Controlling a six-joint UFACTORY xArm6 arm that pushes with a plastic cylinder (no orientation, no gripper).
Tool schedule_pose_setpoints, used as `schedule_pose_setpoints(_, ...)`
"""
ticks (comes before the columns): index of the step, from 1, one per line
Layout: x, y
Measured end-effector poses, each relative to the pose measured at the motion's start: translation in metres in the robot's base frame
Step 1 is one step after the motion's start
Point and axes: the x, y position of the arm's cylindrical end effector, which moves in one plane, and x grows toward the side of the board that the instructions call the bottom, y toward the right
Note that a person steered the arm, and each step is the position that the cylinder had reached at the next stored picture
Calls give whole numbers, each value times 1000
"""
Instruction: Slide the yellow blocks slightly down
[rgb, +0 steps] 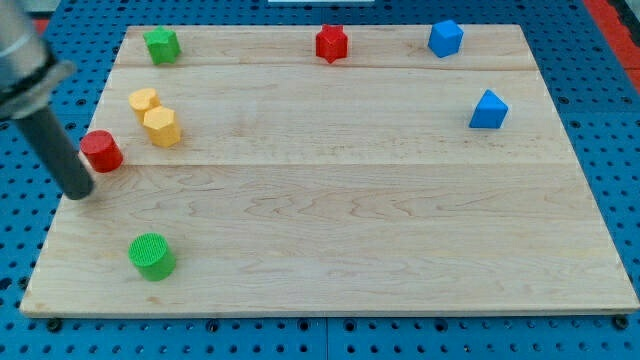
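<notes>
Two yellow blocks sit together at the view's left: a small yellow cylinder-like block (143, 100) and, touching it just below and right, a yellow hexagonal block (161, 127). My tip (80, 192) rests on the board at the far left, below and left of both yellow blocks. It sits just below and left of a red cylinder (101, 151), close to it; contact cannot be told.
A green cylinder (152, 256) lies at the lower left. A green block (161, 44), a red star-like block (331, 43) and a blue cube (445, 38) line the top edge. A blue wedge-shaped block (488, 110) sits at the right. The wooden board (350, 220) lies on a blue pegboard.
</notes>
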Motion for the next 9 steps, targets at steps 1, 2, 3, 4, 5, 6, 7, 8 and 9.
schedule_pose_setpoints(1,-52,2)
schedule_pose_setpoints(2,-87,22)
schedule_pose_setpoints(3,-126,-19)
schedule_pose_setpoints(4,-138,66)
schedule_pose_setpoints(5,-93,142)
schedule_pose_setpoints(6,-86,133)
schedule_pose_setpoints(7,-89,130)
schedule_pose_setpoints(8,-89,162)
schedule_pose_setpoints(9,-89,167)
